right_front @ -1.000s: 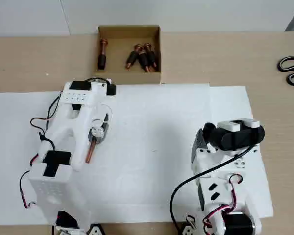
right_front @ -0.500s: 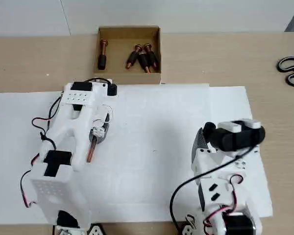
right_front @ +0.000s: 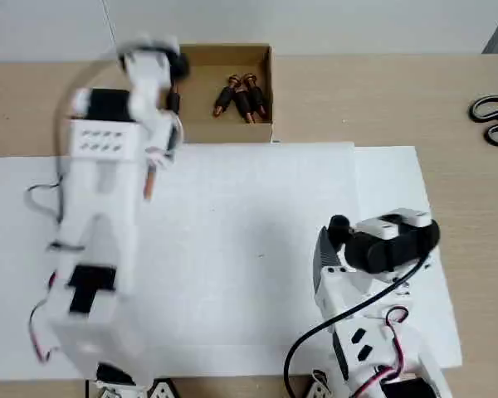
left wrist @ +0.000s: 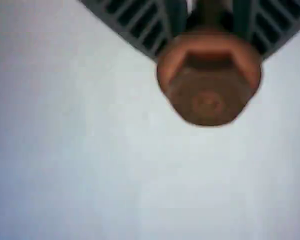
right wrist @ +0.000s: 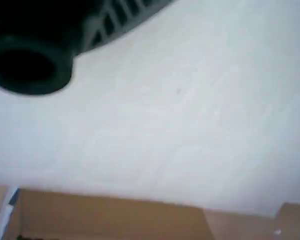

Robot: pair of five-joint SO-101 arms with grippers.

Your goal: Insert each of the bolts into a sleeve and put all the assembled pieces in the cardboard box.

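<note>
Copper-coloured bolt (left wrist: 208,82) hangs near upright, clamped by the left jaws, with the brown cardboard box (right_front: 232,131) just ahead, slightly right

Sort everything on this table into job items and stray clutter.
Job items: bolt in left hand; black sleeve in right hand; cardboard box; assembled pieces inside it.
Lying about: scissors; white sheet under the arms.
</note>
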